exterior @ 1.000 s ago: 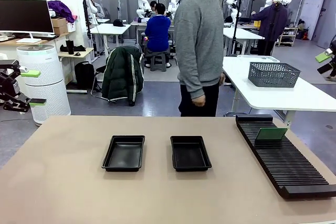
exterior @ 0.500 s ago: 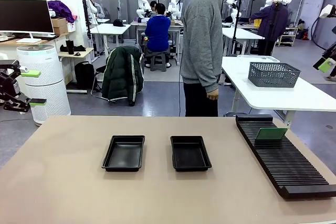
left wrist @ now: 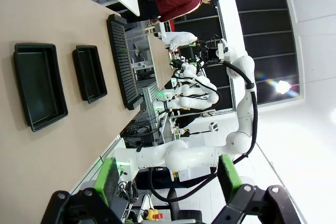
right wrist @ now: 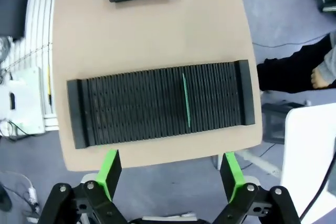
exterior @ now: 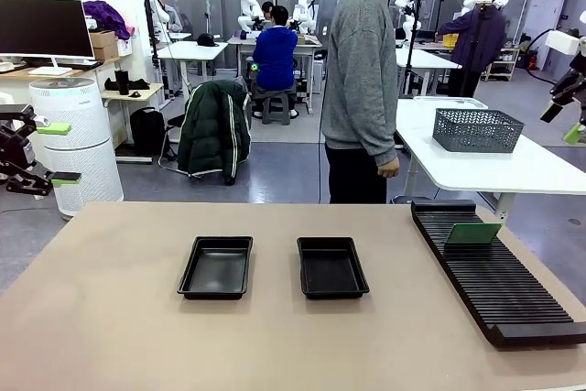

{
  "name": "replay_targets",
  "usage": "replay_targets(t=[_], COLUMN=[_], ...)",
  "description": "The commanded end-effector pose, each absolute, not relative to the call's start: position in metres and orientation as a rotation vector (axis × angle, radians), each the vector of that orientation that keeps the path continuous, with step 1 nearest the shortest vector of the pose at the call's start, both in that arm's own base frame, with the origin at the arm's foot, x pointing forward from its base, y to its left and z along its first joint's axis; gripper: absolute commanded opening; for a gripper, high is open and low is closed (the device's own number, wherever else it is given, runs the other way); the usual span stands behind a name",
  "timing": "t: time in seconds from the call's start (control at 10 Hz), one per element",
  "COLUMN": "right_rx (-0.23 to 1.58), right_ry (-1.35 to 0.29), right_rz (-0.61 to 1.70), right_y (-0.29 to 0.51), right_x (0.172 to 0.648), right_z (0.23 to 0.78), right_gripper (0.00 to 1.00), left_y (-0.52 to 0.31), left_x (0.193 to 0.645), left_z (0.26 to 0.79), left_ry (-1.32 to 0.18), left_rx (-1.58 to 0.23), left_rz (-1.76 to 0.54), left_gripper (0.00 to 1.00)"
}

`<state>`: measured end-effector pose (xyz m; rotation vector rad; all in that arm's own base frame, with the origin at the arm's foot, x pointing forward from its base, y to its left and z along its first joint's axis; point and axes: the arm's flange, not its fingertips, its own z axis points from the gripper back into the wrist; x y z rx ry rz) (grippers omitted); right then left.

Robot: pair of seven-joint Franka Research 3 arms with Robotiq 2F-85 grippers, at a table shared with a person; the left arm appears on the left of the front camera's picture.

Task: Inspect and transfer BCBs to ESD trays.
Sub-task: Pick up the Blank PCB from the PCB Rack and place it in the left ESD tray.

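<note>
Trays [exterior: 214,294], two black ones, sit side by side on the table [exterior: 110,318]. One green board [exterior: 473,233] stands in the black rack [exterior: 513,304]. The left gripper [left wrist: 169,178] and the right gripper [right wrist: 171,171] are spread wide, holding nothing.

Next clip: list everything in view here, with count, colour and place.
Table: one, tan, foreground.
Trays: two, black, empty, side by side mid-table.
Rack: one, black, slotted, table's right side.
BCB: one, green, standing in a rack slot.
Person: one, grey sweater, standing beyond the far edge.
Left gripper: black, green pads, open, empty, off the table's left edge.
Right gripper: same colours, open, empty, raised off the right side.
</note>
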<state>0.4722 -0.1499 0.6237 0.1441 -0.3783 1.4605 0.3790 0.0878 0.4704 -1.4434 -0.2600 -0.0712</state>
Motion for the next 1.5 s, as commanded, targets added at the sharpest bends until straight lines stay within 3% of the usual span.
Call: replay_targets(t=[0.0, 0.9, 1.4], right_rx=[0.086, 0.105, 0.059], right_ry=[-0.376, -0.393, -0.367], right_rz=[1.528, 1.505, 1.576], right_y=[-0.150, -0.154, -0.131], right_x=[0.467, 0.474, 0.484], right_z=[0.609, 0.613, 0.560], right_gripper=[1.00, 1.00, 1.00], left_y=[0.090, 0.090, 0.090], left_x=[0.379, 0.379, 0.379], left_z=[0.471, 0.471, 0.471], left_ry=[-0.263, -0.263, -0.263], left_rx=[-1.445, -1.445, -1.445], left_rz=[-0.069, -0.069, -0.069], left_gripper=[1.00, 1.00, 1.00])
